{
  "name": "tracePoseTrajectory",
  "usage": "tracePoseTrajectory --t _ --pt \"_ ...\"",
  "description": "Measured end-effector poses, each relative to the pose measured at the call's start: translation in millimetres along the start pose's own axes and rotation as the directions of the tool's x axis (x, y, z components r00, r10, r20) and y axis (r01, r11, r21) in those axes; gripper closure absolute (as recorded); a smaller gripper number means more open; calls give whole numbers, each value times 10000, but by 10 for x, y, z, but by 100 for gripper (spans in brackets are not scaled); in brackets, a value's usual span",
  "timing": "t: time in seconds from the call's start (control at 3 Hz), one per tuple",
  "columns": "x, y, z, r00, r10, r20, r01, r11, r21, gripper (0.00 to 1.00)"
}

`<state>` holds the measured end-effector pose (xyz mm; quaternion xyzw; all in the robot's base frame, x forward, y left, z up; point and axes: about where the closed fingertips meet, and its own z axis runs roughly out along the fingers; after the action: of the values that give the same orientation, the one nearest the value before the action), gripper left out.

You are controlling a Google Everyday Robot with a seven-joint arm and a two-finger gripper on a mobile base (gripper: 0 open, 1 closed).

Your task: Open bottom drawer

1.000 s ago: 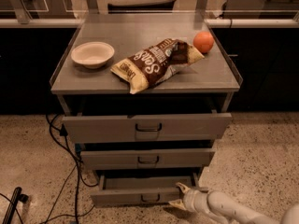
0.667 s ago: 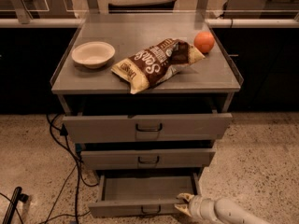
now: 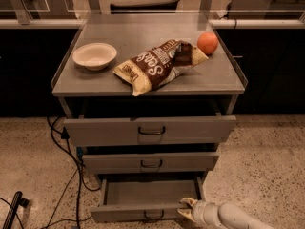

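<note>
Speckled terrazzo floor (image 3: 271, 147) fills the lower half from 3 to 9 o'clock under dim, warm light. Dark cabinet fronts (image 3: 24, 70) line the back below a pale counter edge (image 3: 33, 24). A dark chair back (image 3: 143, 6) stands at 12 o'clock. Black cables (image 3: 64, 149) trail at 8 o'clock. The gripper (image 3: 188, 208) sits low at 5 o'clock.
</note>
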<state>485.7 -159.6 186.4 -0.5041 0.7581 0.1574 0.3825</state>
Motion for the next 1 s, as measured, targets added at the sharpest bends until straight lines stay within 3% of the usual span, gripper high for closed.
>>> tracePoseTrajectory --t 1.0 --pt "-1 1 1 10000 0 1 0 10000 -3 0"
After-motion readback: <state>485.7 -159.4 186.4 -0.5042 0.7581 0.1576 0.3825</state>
